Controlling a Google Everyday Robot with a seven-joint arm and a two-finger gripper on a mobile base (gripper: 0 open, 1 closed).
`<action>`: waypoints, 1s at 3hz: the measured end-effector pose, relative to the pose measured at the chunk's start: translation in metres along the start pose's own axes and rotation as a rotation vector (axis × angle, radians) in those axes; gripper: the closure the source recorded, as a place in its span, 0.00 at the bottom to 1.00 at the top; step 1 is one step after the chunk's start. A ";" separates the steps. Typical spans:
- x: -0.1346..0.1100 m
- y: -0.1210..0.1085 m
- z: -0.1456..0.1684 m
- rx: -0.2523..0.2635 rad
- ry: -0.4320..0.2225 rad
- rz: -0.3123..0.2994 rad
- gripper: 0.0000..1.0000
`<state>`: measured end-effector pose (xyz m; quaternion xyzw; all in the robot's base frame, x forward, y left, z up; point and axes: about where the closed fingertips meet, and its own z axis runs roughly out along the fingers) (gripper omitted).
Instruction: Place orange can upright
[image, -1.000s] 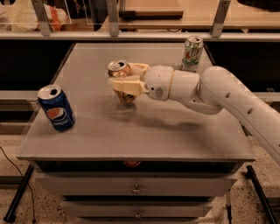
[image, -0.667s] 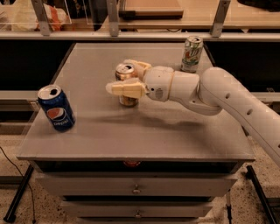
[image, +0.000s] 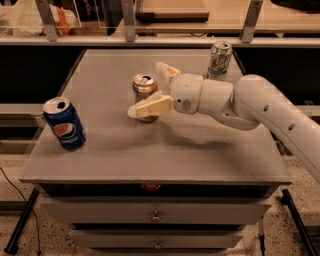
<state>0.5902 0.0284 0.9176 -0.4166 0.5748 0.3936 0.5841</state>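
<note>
Clearance governs the coming move: the orange can (image: 144, 85) stands on the table (image: 105, 150) between the spread fingers of the gripper (image: 146, 90), long axis vertical, silver top up. One fingertip lies beyond the can; the other crosses its base on the near side (contact there cannot be confirmed). Withdrawal should probably run straight back along the finger line, since any sideways sweep risks tipping the can.

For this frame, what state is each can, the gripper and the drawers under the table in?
Golden-orange metallic soda can: upright on the grey table.
Two-finger gripper: open, one finger on either side of that can.
Blue Pepsi can: upright, near the left edge.
Green-and-white can: upright, far right.
Drawers: top one partly open, the others shut.
</note>
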 end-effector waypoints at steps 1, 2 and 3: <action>-0.005 -0.007 -0.018 0.024 0.046 -0.031 0.00; -0.005 -0.017 -0.047 0.038 0.103 -0.057 0.00; 0.000 -0.019 -0.068 0.029 0.138 -0.068 0.00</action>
